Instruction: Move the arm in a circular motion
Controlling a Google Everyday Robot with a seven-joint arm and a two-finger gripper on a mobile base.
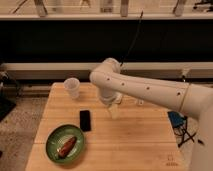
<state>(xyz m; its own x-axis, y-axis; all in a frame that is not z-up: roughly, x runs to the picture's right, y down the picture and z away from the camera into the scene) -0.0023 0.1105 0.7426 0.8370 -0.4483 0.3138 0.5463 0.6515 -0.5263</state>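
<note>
The large white arm (pixel 150 90) reaches in from the right edge across the wooden table (pixel 135 140). Its rounded elbow joint (pixel 106 75) hangs over the table's back middle. From there a short segment points down to the narrow pale gripper (pixel 114 111), which hovers well above the table's centre. The gripper holds nothing that I can see.
A clear plastic cup (pixel 72 87) stands at the table's back left. A black phone (pixel 85 120) lies left of centre. A green plate (pixel 65 144) with a brown food item sits at the front left. A blue object (pixel 177 122) is off the table's right edge.
</note>
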